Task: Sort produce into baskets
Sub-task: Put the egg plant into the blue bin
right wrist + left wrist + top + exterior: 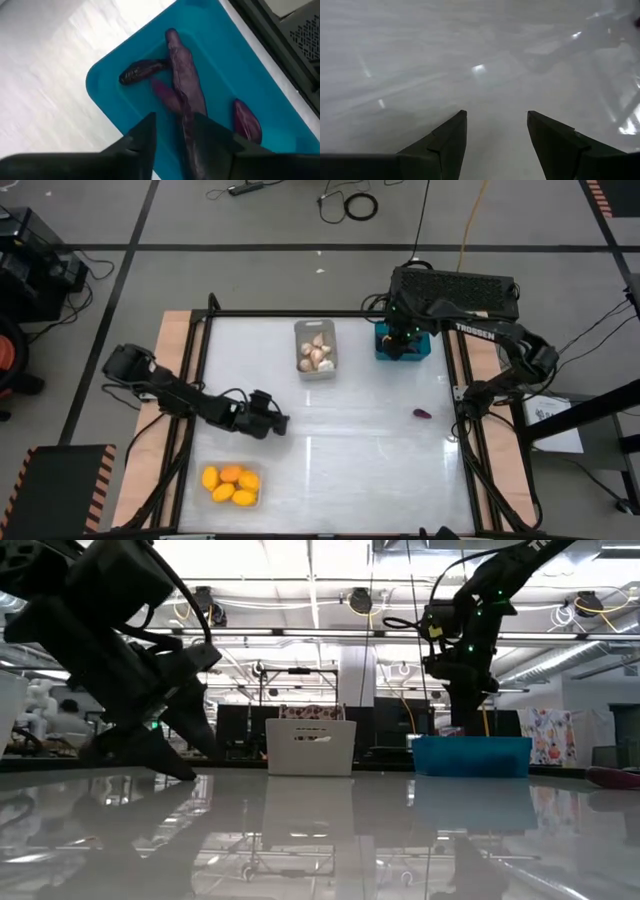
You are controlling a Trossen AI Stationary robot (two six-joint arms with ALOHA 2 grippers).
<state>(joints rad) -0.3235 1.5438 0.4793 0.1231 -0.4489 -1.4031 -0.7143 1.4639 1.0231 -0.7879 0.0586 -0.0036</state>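
Clearly the step in hand is a drop-off: the right gripper (172,137) hangs over the teal basket (417,346) at the table's far right corner, its jaws opening above the long eggplant (184,75), which lies among other purple pieces in the bin; a small purple piece is just dropping from the fingertips. The grey basket (316,365) at the middle of the far edge holds the garlic bulbs (317,353), and the clear basket (256,498) near the near left corner holds the yellow-orange fruits (231,484). One small purple piece (421,414) lies loose by the right edge. The left gripper (281,423) moves low near the left side, open and empty. Next, I judge, the right arm must lift clear, swing to that stray piece, and carry it to the teal bin.
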